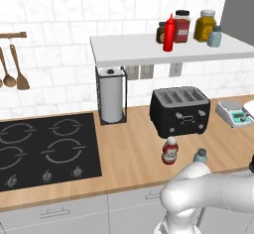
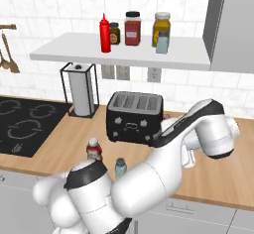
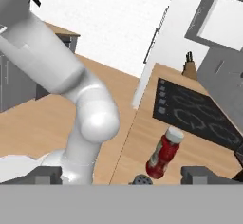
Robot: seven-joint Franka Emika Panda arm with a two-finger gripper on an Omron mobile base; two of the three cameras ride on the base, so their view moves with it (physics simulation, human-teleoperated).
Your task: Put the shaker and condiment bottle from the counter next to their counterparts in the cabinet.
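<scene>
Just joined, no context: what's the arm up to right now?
Nothing is held yet. The condiment bottle and the shaker stand on the counter in front of the toaster. The gripper looks down at both, jaws apart. The squeeze bottle and second shaker stand on the cabinet shelf.

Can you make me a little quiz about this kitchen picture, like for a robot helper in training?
1. True or false: the condiment bottle already stands on the cabinet.
2. What stands right behind the condiment bottle on the counter? A) the paper towel holder B) the toaster C) the scale
3. Fill the gap: up on the cabinet, the second small shaker stands in front of the ______ jar.

Key:
1. False. It stands on the counter, beside the shaker.
2. B
3. yellow
</scene>
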